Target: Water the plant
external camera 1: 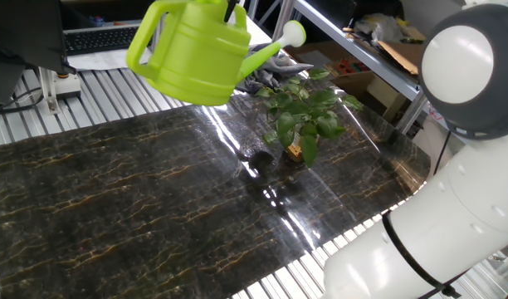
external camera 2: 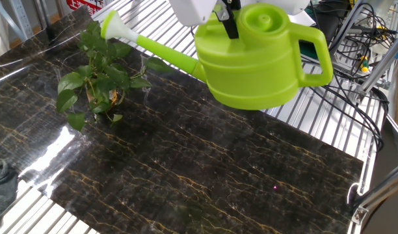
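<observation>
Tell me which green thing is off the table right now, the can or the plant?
The lime-green watering can, held aloft by the gripper; the plant sits on the marble tabletop.

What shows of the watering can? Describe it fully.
The watering can is lime-green, plastic by the look, with a round squat body, a loop handle, a capped top opening and a long thin spout ending in a pale flared rose. The gripper holds it by its top, above the table; the spout reaches over the plant.

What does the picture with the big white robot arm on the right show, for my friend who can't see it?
A lime-green watering can is held in the air by the robot's tool, its spout pointing toward a small leafy plant standing on a dark marbled table. The white robot arm fills the right side.
</observation>
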`<action>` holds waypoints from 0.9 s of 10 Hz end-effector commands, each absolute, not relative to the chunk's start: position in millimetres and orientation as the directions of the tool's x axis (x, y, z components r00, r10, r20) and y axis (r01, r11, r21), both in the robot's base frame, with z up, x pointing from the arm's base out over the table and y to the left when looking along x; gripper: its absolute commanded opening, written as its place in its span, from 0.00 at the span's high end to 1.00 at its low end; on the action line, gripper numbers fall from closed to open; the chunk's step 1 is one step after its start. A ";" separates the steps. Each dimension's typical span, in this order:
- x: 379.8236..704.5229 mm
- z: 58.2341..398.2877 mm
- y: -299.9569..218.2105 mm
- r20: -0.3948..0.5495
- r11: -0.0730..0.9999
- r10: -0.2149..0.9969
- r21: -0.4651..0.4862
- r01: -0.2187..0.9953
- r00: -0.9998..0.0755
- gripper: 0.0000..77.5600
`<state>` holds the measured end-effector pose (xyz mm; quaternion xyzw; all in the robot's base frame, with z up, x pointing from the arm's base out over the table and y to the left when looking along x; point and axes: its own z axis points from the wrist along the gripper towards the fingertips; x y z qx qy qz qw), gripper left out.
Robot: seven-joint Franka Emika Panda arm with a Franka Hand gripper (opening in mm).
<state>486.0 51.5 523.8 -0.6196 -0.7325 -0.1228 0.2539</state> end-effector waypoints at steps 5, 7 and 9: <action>498.7 535.2 11.8 0.567 0.213 0.814 -0.090 0.973 -0.126 0.99; 500.1 531.6 0.8 0.560 0.222 0.815 -0.068 0.973 -0.147 0.99; 499.5 530.4 3.3 0.579 0.192 0.804 -0.032 0.981 -0.138 0.99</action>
